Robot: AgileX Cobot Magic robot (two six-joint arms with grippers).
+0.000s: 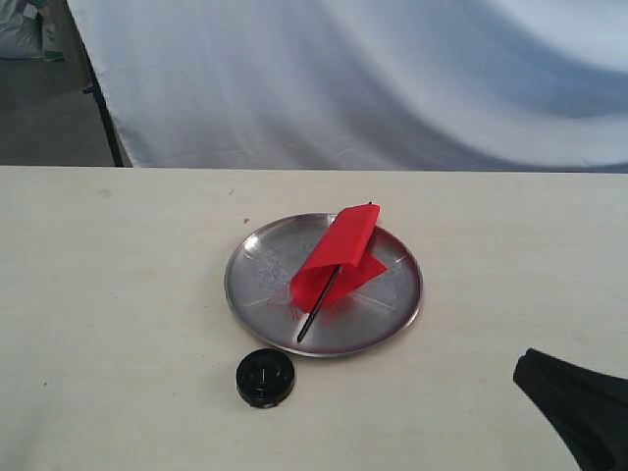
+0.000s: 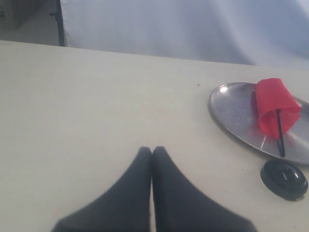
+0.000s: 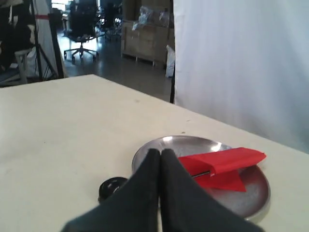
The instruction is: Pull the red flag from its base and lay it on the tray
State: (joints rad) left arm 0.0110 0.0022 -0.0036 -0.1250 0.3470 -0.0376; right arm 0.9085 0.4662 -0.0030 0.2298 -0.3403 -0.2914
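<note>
The left gripper (image 2: 152, 151), outside the exterior view, appears only in its wrist view, with its fingers pressed together and empty. The small round black plastic base (image 1: 265, 378) sits just beside the round shiny silver metal tray (image 1: 257, 267). The crumpled red cloth flag (image 1: 343, 250) lies on that tray. The right gripper (image 3: 161, 152), cut off at the exterior view's edge, is likewise closed and partly hides the base in its own wrist view.

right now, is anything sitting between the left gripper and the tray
Nothing: in the left wrist view only bare table runs from the left gripper to the tray. The base lies off to the side of that stretch.
</note>
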